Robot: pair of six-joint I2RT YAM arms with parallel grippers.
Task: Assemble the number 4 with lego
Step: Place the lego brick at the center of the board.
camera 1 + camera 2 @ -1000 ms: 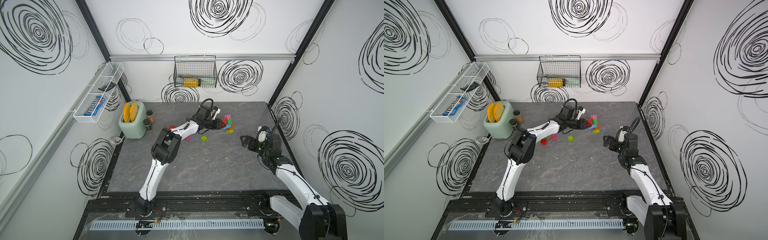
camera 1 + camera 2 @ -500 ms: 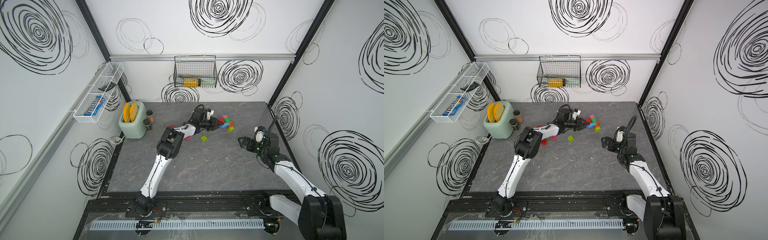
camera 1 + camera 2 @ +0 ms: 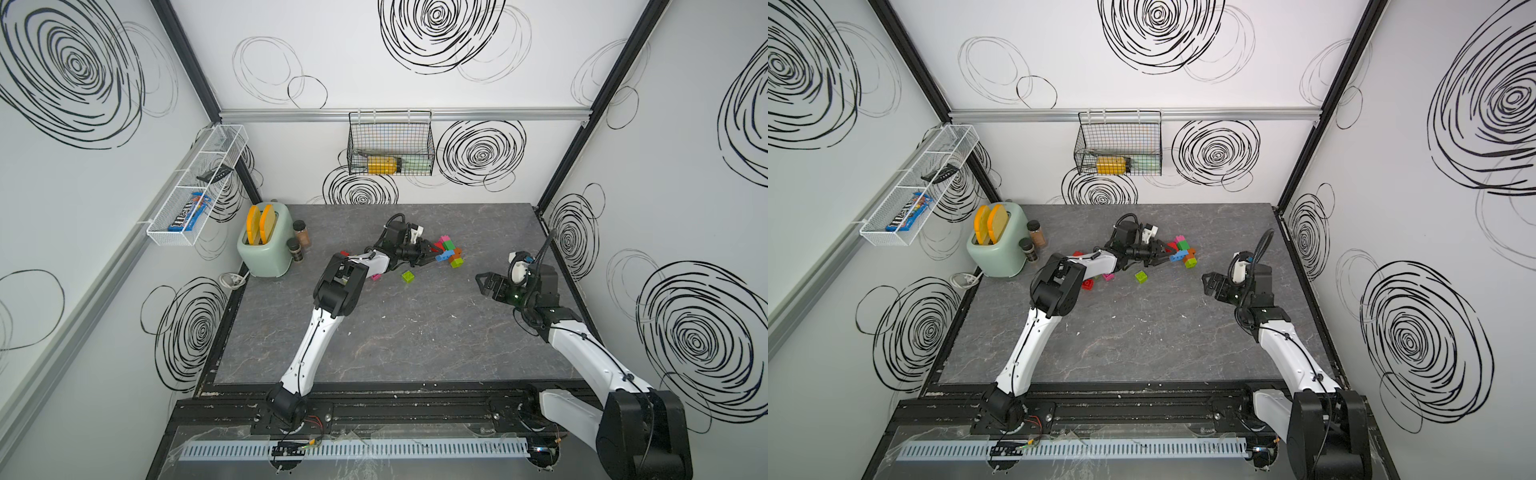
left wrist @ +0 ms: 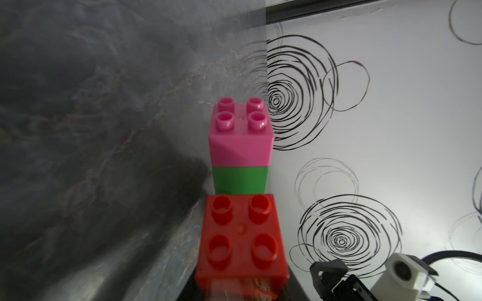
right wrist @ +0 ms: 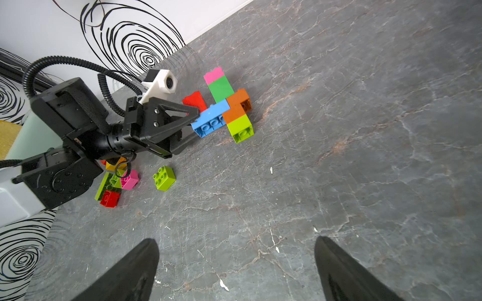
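Item: red brick (image 5: 194, 101), clenched in my left jaws, now brought low beside the green-pink column (image 4: 241, 146) of the lego figure (image 3: 451, 253), upper centre of frame, on the bench (image 3: 415, 332).
Right jaws: spread wide, empty, edged slightly nearer.
Judgement: brick about ready to press on.

A robot lab cell staged as a kitchen: swirl-printed walls (image 3: 374, 62), 2 arms (image 3: 320, 332) mounted on a rail (image 3: 415, 409) at 6 o'clock, toaster (image 3: 266, 249) at 10, wire basket (image 3: 390, 141) at 12.
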